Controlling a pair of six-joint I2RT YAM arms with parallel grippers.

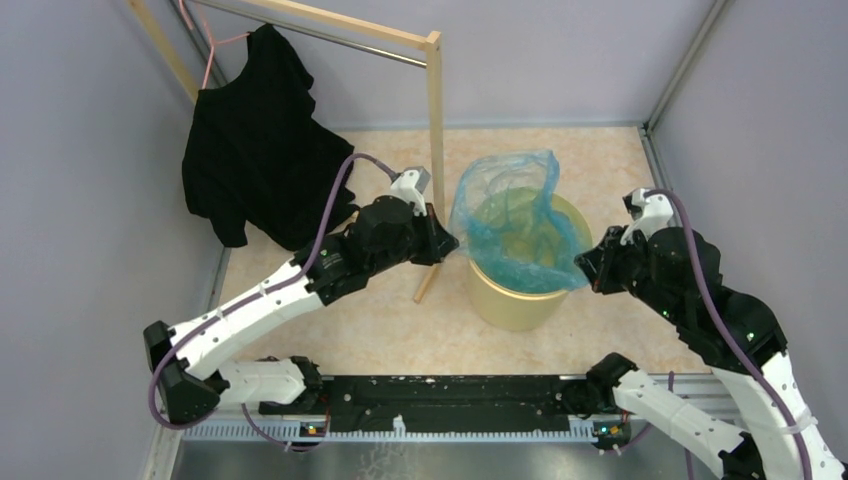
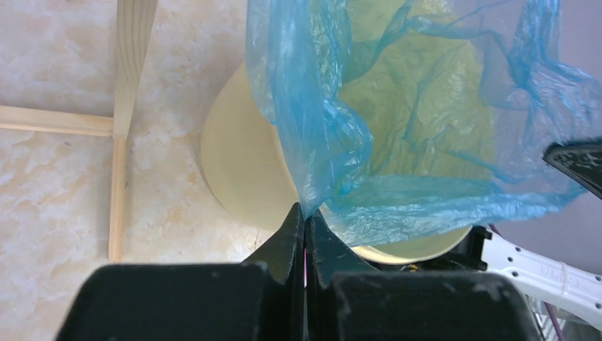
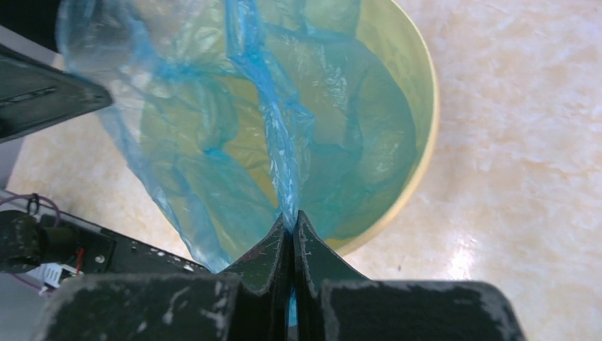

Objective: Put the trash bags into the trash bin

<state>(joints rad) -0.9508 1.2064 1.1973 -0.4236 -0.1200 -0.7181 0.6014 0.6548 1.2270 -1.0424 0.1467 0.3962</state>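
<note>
Black fingers [image 2: 284, 249] fill the bottom of each wrist view, pressed together with blue film pinched between them. The near-left edge of the trash bag [image 2: 319, 114] is clamped by the left gripper [image 2: 305, 229], just outside the rim of the trash bin [image 2: 241, 163]. A fold of the same bag is clamped by the right gripper [image 3: 289, 226] at the opposite side, over the bin's rim.

The bag is seen hanging partly inside the bin, which stands on the marbled table [image 1: 380, 330] just right of the wooden rack [image 1: 435, 150]. Its mouth is held open above the rim, with the far edge standing loose.

The step in hand is judged to be the lining of the bin: the bag is in, but its mouth is not folded over the rim. Next, both edges probably need to be drawn outward and down over the rolled rim, evenly, so that the thin film is not torn.

Both arms are stretched forward and bent inward toward the bin from its 2 sides, wrists roughly level with its top.
</note>
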